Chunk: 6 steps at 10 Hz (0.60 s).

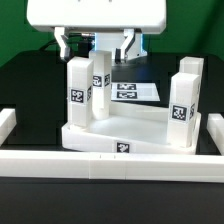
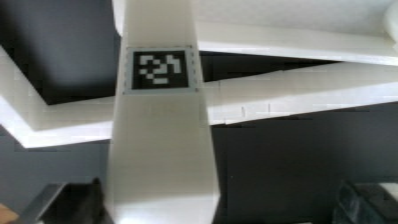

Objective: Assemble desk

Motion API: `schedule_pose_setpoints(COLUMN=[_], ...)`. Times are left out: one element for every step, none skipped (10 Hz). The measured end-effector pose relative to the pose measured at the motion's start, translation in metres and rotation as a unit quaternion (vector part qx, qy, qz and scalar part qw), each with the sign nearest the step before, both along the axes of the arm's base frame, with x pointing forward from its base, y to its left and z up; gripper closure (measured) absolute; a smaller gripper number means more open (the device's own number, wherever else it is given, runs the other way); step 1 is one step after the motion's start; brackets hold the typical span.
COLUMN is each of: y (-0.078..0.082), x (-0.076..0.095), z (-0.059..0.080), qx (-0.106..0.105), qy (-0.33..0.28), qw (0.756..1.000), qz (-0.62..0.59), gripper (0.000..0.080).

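The white tray-like tabletop [image 1: 125, 128] lies in the middle of the table with tagged white legs standing upright in its corners. Two are on the exterior view's left [image 1: 78, 95] [image 1: 101, 72] and two on its right [image 1: 180, 104] [image 1: 192, 72]. My gripper [image 1: 95, 52] hangs over the front left leg, open, with one finger [image 1: 65, 46] on each side of the leg's top. In the wrist view that leg [image 2: 160, 130] runs up the middle between my gripper's [image 2: 214, 205] dark fingers [image 2: 63, 202], with a gap on each side. The tabletop rim [image 2: 294, 95] lies beyond it.
The long white border wall [image 1: 110, 160] runs along the front, with ends at the exterior view's left [image 1: 6, 124] and right [image 1: 215, 130]. The marker board [image 1: 138, 91] lies flat behind the tabletop. The table surface is black.
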<state>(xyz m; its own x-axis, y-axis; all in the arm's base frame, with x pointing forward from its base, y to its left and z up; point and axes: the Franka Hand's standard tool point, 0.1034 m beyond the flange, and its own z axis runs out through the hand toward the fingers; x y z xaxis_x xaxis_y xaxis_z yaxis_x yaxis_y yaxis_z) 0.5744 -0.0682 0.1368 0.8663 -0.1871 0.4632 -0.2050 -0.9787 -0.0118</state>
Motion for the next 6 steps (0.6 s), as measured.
schedule_pose_setpoints(y=[0.004, -0.003, -0.011, -0.018, -0.019, -0.021], x=[-0.004, -0.003, -0.007, -0.012, -0.016, -0.018], z=[-0.009, -0.009, -0.009, -0.009, -0.009, -0.004], qx=[0.028, 0.043, 0.059, 0.070, 0.081, 0.098], qy=[0.044, 0.073, 0.115, 0.150, 0.183, 0.224], qw=[0.999, 0.996, 0.991, 0.986, 0.979, 0.969], qz=[0.011, 0.019, 0.027, 0.032, 0.035, 0.039], gripper=[0.0151, 0.0151, 0.0151, 0.0151, 0.0151, 0.0151])
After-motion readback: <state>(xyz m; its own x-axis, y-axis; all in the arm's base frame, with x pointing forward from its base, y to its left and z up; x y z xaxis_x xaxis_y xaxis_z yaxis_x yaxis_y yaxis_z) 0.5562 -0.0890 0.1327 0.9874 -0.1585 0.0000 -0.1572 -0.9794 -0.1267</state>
